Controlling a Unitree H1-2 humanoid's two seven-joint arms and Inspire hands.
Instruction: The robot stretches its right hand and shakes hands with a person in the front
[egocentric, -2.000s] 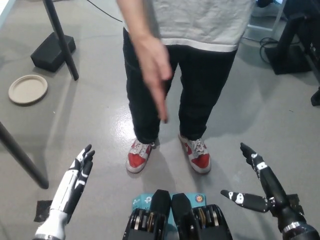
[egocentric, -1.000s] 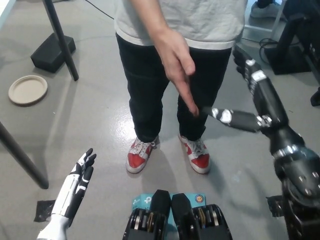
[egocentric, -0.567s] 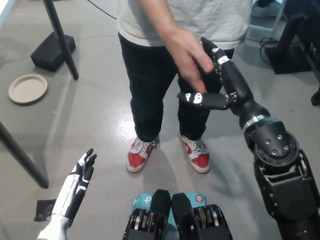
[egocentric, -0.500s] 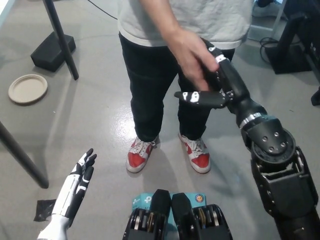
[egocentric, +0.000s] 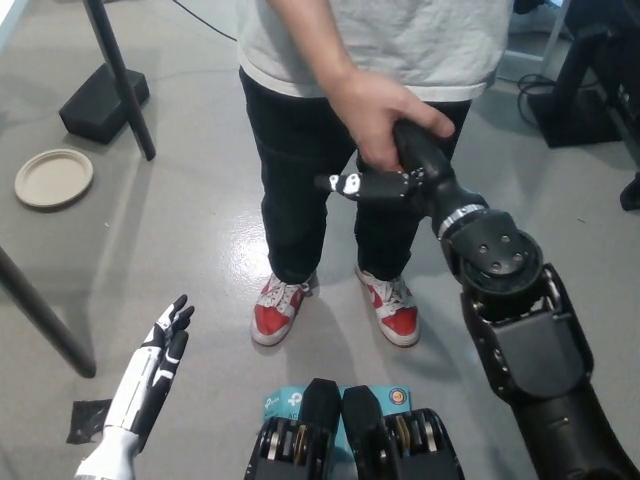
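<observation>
Head view: the right hand (egocentric: 405, 172) reaches forward, clasped by the person's hand (egocentric: 375, 112) in front of the person's thighs; whether its own fingers have closed I cannot tell. The grip should stay light and the arm steady. The left hand (egocentric: 150, 375) rests low, fingers spread, holding nothing.

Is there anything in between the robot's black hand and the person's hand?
No, nothing visible. The right hand and the person's hand are already touching, with the person's fingers wrapped over it. The white left hand rests low at the side.
</observation>
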